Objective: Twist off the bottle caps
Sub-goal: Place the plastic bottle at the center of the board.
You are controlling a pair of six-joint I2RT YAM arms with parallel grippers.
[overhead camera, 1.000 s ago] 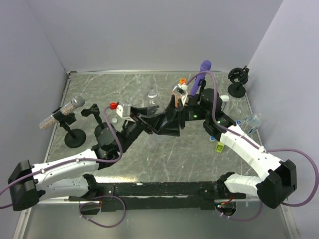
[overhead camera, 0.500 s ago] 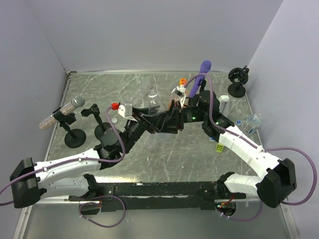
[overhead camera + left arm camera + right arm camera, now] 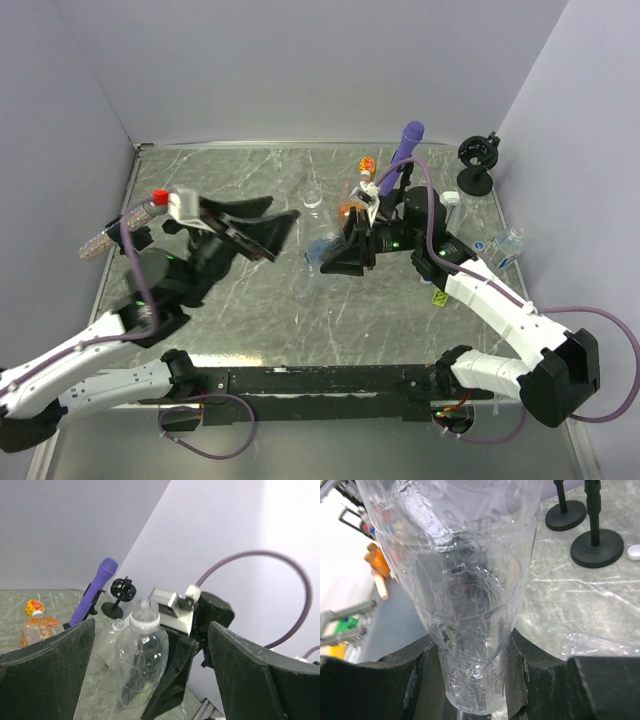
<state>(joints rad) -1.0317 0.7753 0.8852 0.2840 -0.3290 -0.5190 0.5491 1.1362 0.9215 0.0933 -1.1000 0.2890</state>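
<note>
The right gripper [image 3: 342, 258] has its jaws clenched on the lower body of a clear bottle [image 3: 142, 655]. It holds the bottle off the surface [image 3: 300, 325] near the middle of the workspace, with the neck pointing up, presumably so that the other arm can work on the top. The left gripper [image 3: 281, 212] hangs to the left and apart from the bottle, its jaws released, wide and empty. In the left wrist view the bottle's neck sits squarely in the gap between them. That neck shows a white collar ring and looks bare above it, though I cannot tell for certain whether a cap is on. A loose white cap [image 3: 635, 552] lies on the surface beyond the bottle, beside the round bases of two black stands, and another clear bottle [image 3: 600, 642] lies flat just by the right jaws. An orange bottle [image 3: 40, 630] with its white cap [image 3: 34, 607] in place waits behind. Close to it are the purple stick [image 3: 97, 587] and a small black stand [image 3: 121, 592], so a reach there looks crowded. A blue-labelled bottle [image 3: 508, 243] stands right at the surface's right edge against the wall, which leaves little room to approach it from that side. The most open room is the bare stretch in front of the arms.
</note>
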